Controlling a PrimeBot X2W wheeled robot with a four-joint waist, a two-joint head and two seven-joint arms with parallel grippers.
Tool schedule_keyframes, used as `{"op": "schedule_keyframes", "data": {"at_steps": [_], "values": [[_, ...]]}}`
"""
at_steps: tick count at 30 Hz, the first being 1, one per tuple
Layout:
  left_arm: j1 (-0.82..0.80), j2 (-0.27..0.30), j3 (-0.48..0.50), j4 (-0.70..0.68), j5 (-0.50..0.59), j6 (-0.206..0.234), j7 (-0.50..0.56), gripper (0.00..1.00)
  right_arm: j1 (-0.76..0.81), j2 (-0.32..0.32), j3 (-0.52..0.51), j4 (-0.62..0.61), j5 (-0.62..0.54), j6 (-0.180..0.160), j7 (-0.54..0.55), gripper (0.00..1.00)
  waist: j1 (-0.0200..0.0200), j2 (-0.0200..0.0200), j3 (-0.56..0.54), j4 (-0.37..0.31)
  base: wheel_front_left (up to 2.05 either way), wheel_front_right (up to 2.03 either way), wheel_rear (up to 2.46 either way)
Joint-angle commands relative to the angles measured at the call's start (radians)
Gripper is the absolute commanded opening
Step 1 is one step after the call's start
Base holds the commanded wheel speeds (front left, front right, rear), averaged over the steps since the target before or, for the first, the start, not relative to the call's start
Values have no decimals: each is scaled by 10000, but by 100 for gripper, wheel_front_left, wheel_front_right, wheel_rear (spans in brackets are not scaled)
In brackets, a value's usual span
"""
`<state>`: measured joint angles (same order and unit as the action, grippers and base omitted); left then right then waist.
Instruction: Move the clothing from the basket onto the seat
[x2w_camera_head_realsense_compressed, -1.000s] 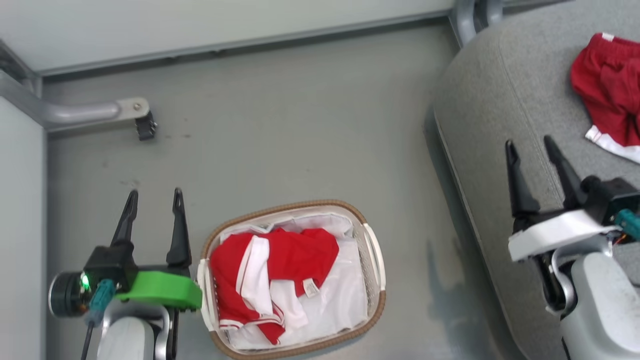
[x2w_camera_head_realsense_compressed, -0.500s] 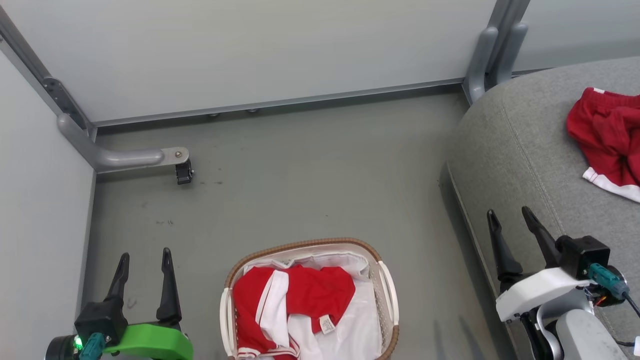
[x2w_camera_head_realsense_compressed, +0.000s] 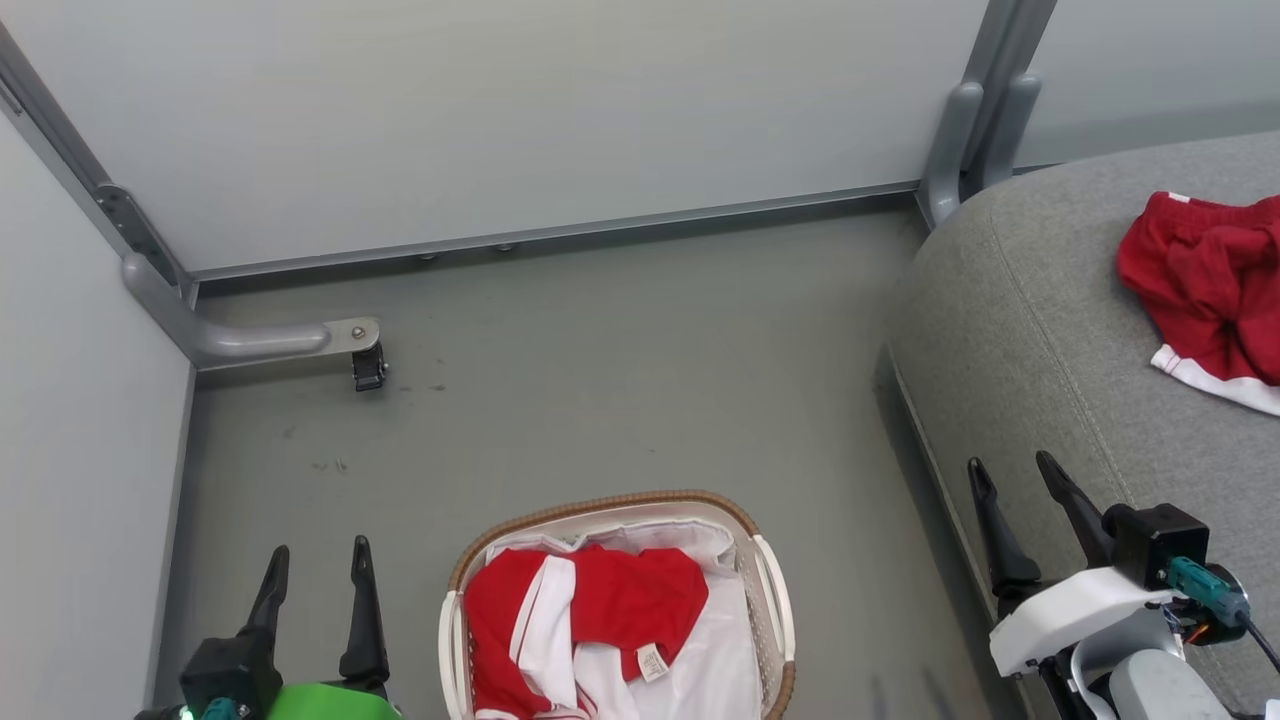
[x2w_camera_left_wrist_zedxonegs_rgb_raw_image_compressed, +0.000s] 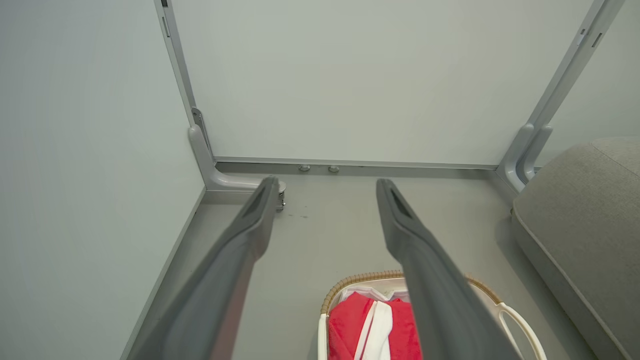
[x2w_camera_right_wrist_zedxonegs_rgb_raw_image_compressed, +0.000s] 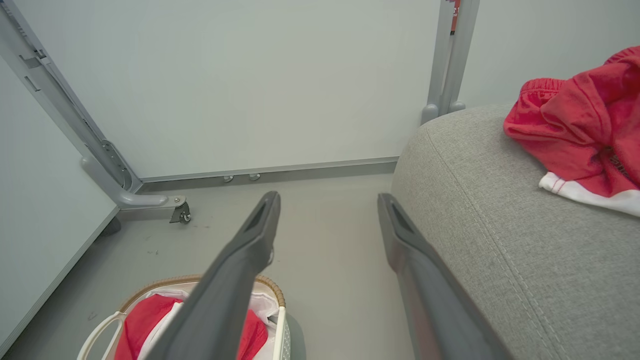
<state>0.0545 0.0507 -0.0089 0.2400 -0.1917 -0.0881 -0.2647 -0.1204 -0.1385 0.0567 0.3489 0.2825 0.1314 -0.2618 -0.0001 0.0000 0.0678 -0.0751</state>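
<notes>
In the head view, the oval white plastic basket with its brown woven rim sat on the smooth grey floor. Inside it, on the white fabric liner, lay the clothing: soft, crumpled red cloth with white bands. A second red garment with a white hem lay bunched on the seat, a rounded, coarse-woven grey cushion with stitched seams. The left hand stood just left of the basket, its two tapered dark fingers parted and grasping nothing. The right hand hung over the seat's left edge, likewise spread and empty.

The left wrist view showed the released fingers above the basket's woven rim and the red cloth.

In the right wrist view, the parted fingers framed bare floor, with the basket lower left and the seat to the right.
</notes>
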Motion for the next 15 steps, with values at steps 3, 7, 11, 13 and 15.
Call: {"op": "schedule_keyframes", "data": {"at_steps": [3,7,11,13,15], "values": [[-388,2,-284,179,-110,-71,6,100,-280,-87,63,-169,98,-14,-45,100,1,0,413,-121,0,0,0],[-854,5,-901,631,-214,-140,6,100,-642,-146,184,-390,94,-14,-45,100,1,0,1067,-269,0,0,0],[-1497,9,-1546,1216,-276,-160,8,100,-1148,-137,361,-631,117,-14,-45,100,1,0,1897,-491,0,0,0],[-1812,14,-1792,1580,-258,-148,6,100,-1398,-102,458,-738,137,-14,-45,100,1,0,2292,-629,0,0,0],[-2175,14,-2062,1983,-57,-174,6,100,-1650,-62,585,-854,154,-14,-45,100,1,0,2702,-773,0,0,0]]}}
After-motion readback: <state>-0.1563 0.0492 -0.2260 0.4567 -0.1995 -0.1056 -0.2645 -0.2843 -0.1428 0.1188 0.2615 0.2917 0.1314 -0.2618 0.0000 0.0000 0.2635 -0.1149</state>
